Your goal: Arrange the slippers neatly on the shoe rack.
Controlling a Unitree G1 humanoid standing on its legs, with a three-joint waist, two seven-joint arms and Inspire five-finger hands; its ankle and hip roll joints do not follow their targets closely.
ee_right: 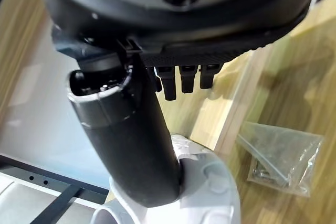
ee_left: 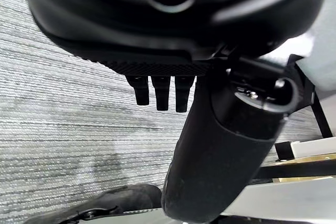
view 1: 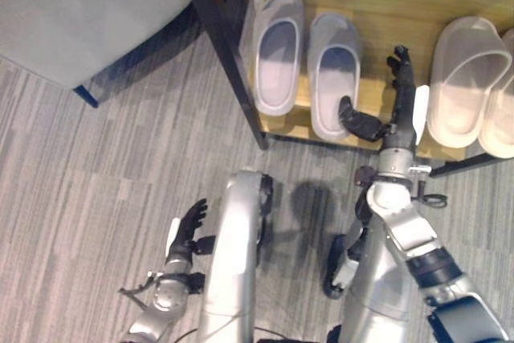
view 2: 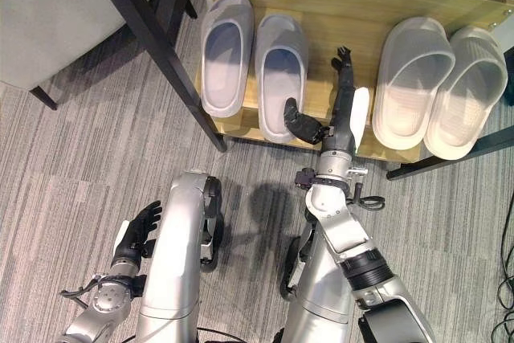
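The far-right cream rubber slipper (view 1: 501,118) is cut off by the pic's edge. The small clear plastic bag (ee_right: 281,157) holds tiny metal bits, too small to tell. The wooden shoe rack (view 2: 337,6) runs off the top edge.

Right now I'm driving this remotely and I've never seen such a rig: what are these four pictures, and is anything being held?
It is a two-legged robot with two arms ending in dark hands. The two wide pictures come from its head, looking down. A wooden shoe rack holds two pairs of slippers: a grey pair on the left, a cream pair on the right. The right hand reaches out flat over the shelf between the pairs, its thumb at the heel of the nearer grey slipper; it grips nothing. The left hand hangs open low over the carpet. The other two pictures are wrist close-ups; the right one also shows a small bag of screws on the shelf.
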